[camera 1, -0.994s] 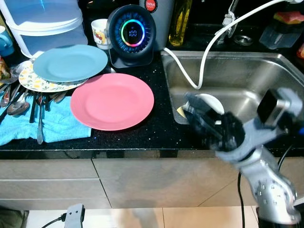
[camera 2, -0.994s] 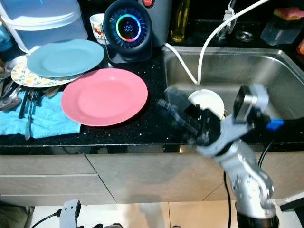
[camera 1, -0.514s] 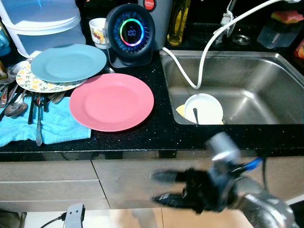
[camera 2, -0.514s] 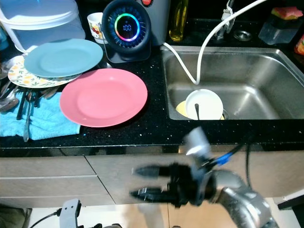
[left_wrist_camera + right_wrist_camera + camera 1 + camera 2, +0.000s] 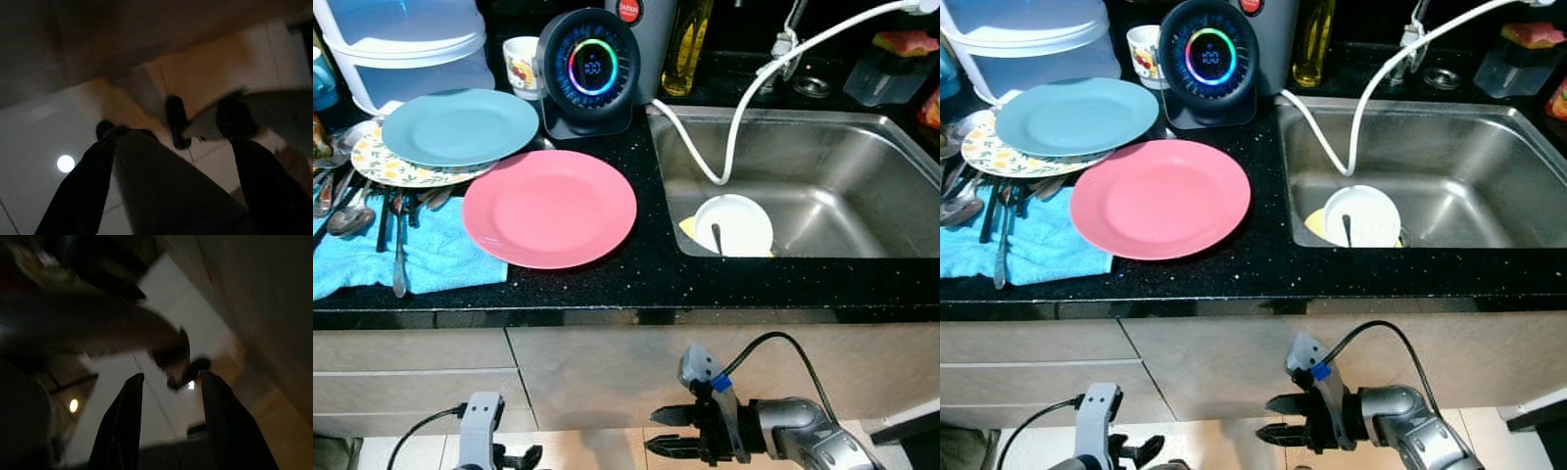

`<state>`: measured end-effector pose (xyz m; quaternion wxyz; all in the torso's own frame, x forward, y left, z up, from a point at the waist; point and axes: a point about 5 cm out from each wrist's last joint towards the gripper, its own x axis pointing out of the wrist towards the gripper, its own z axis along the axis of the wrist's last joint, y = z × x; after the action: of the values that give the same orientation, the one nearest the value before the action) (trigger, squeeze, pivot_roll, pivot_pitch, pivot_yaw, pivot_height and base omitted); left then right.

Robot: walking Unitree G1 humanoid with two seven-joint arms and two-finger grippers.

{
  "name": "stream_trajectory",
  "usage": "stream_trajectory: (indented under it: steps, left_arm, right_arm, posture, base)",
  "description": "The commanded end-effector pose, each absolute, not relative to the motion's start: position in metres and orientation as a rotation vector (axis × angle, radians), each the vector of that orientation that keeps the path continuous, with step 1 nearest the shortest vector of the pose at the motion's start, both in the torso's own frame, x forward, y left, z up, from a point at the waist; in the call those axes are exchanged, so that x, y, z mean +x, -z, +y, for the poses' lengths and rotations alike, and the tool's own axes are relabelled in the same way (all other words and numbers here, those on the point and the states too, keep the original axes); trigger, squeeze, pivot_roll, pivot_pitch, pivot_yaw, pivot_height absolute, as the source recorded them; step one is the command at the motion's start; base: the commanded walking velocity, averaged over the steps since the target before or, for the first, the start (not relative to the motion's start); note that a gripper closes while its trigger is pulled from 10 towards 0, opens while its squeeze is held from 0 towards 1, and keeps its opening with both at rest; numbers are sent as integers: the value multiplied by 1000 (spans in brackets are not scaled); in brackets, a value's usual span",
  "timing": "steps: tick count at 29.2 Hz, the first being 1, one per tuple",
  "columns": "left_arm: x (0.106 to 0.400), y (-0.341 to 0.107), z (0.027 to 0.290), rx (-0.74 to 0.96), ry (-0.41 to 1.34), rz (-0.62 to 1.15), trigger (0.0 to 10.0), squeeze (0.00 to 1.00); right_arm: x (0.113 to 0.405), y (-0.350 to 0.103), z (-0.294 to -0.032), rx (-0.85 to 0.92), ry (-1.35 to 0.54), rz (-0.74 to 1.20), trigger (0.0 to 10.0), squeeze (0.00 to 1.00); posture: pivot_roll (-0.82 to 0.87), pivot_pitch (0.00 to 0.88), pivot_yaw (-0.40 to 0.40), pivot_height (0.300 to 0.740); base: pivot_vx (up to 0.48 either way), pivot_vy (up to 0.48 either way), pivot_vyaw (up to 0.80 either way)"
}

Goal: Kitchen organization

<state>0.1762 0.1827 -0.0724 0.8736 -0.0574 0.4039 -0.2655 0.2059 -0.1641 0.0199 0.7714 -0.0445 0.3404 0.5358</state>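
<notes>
We see the pink plate [image 5: 549,207] lying flat on the black tabletop [image 5: 646,279], with the blue plate [image 5: 460,126] at its 10 o'clock, stacked on a patterned plate [image 5: 386,170]. At 3 o'clock from the pink plate, the white bowl [image 5: 733,223] sits in the steel sink [image 5: 822,157] with a utensil in it. Our right gripper [image 5: 664,432] hangs low before the cabinet front, fingers spread apart and holding nothing. Our left gripper [image 5: 166,132] points at the floor, fingers open too.

round glowing gadget [image 5: 590,73], white hose [image 5: 734,127]
</notes>
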Motion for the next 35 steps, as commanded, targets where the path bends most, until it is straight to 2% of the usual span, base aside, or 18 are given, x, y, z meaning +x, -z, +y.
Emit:
stream_trajectory:
  steps: [1,2,3,5,6,8,12,16,19,20,26,32,35]
  left_arm:
    - [176,70,179,-63,683,839,10000,0]
    - [176,70,179,-63,683,839,10000,0]
    - [181,63,169,-47,833,800,10000,0]
    - [181,63,169,-47,833,800,10000,0]
    - [187,55,161,-30,967,750,10000,0]
    - [189,51,157,-23,1020,725,10000,0]
    - [210,22,137,-88,1209,554,10000,0]
    - [224,-1,125,-130,1288,455,10000,0]
    - [234,-46,110,-169,1420,301,10000,0]
    - [234,-46,110,-169,1420,301,10000,0]
    - [220,-104,94,-308,1689,144,10000,0]
    - [221,-124,75,-339,1666,77,10000,0]
    - [222,-124,56,-315,1609,85,10000,0]
  right_arm:
    - [199,-2,-173,-126,-1109,813,10000,0]
    - [199,-2,-173,-126,-1109,813,10000,0]
    - [197,16,-184,-193,-1014,896,10000,0]
    - [197,16,-184,-193,-1014,896,10000,0]
    - [195,31,-195,-258,-924,968,10000,0]
    - [195,36,-199,-275,-889,993,10000,0]
    - [188,55,-214,-324,-709,1105,10000,0]
    - [184,62,-220,-336,-599,1143,10000,0]
    - [180,69,-225,-340,-495,1161,10000,0]
    - [180,69,-225,-340,-495,1161,10000,0]
    - [168,80,-232,-397,-340,1203,10000,0]
    - [164,83,-233,-394,-294,1217,10000,0]
    - [159,85,-236,-410,-274,1229,10000,0]
  posture:
    - [85,100,-28,740]
    - [85,100,-28,740]
    - [85,101,-28,740]
    - [85,101,-28,740]
    - [83,102,-28,740]
    - [83,102,-27,740]
    - [82,99,-24,740]
    - [80,100,-22,740]
    - [79,100,-20,740]
    - [79,100,-20,740]
    - [83,98,-13,740]
    - [85,101,-11,740]
    - [82,101,-10,740]
  base:
    - [0,0,0]
    - [0,0,0]
    - [0,0,0]
    - [0,0,0]
    - [0,0,0]
    - [0,0,0]
    - [0,0,0]
    - [0,0,0]
    - [0,0,0]
    - [0,0,0]
    - [0,0,0]
    - [0,0,0]
    - [0,0,0]
